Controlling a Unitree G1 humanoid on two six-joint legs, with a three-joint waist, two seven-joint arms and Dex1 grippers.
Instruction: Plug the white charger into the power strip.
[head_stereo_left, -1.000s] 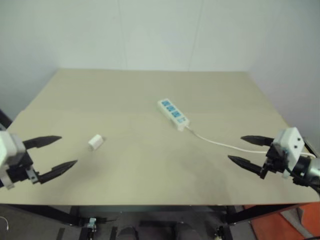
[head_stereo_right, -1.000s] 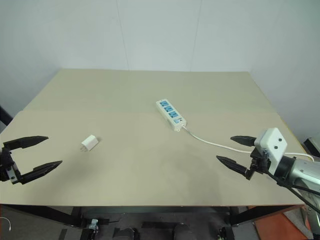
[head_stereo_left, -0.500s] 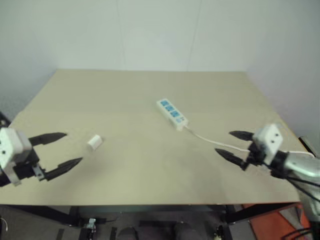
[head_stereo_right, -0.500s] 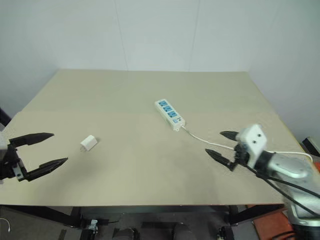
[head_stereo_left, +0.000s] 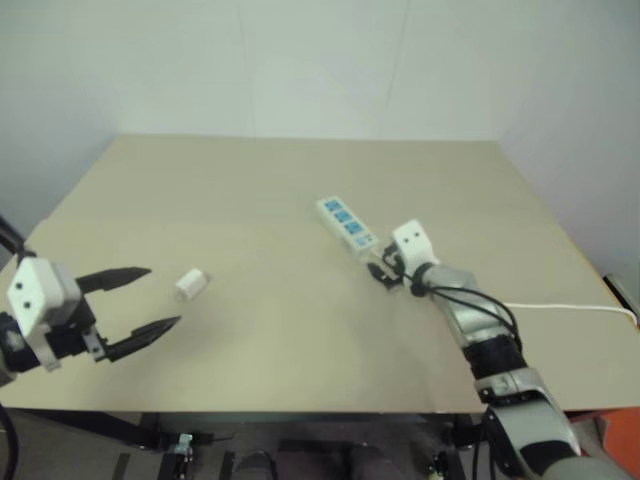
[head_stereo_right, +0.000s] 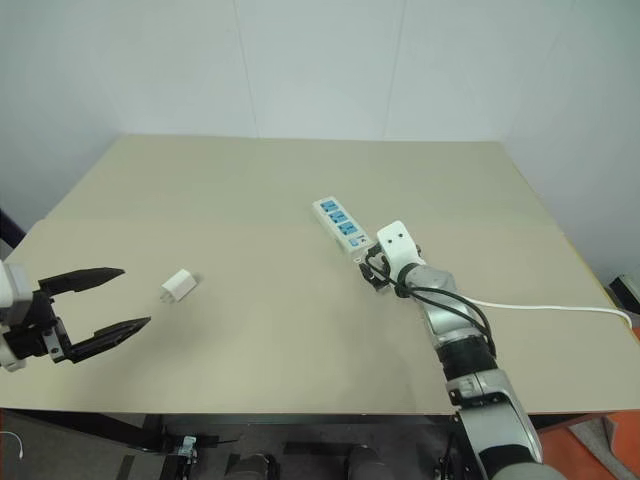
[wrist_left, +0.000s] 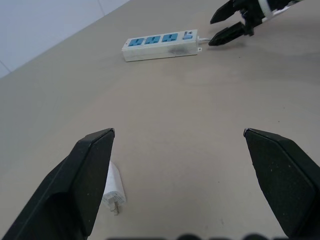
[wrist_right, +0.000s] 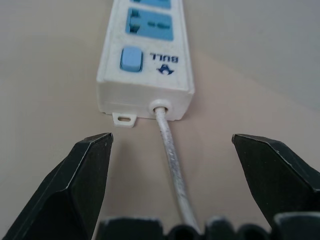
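Head views, bench: the tan bench (head_stereo_right: 300, 200) carries the power strip (head_stereo_right: 342, 229) near its middle, lying at a slant, and the white charger (head_stereo_right: 179, 285) well apart from it, toward the robot's left.
Head views, right gripper: the right gripper (head_stereo_right: 373, 270) sits at the cable end of the strip, its black fingers spread to either side of the thin white cable (head_stereo_right: 550, 306), which trails off to the bench's right edge. It holds nothing.
Head views, left gripper: the left gripper (head_stereo_right: 96, 306) hovers near the charger on the robot's side of it, wide open and empty.
Left wrist view: the two black fingers (wrist_left: 87, 172) stand far apart; the charger lies just beside one of them on the bench, its prongs showing at the end nearer the camera. The strip lies well beyond, three blue sockets in a row.
Right wrist view: the strip's end fills the middle, with a blue switch (wrist_right: 131, 59), the cable entering below it and the fingers (wrist_right: 82, 172) wide on either side, not touching it.
Step in hand: the approach, judging by the poses; the right arm seems set to steady the strip, the left to fetch the charger.
Next move: likely the right fingers close on the strip's end or cable, while the left moves over the charger and closes across its narrow sides, prongs left free.
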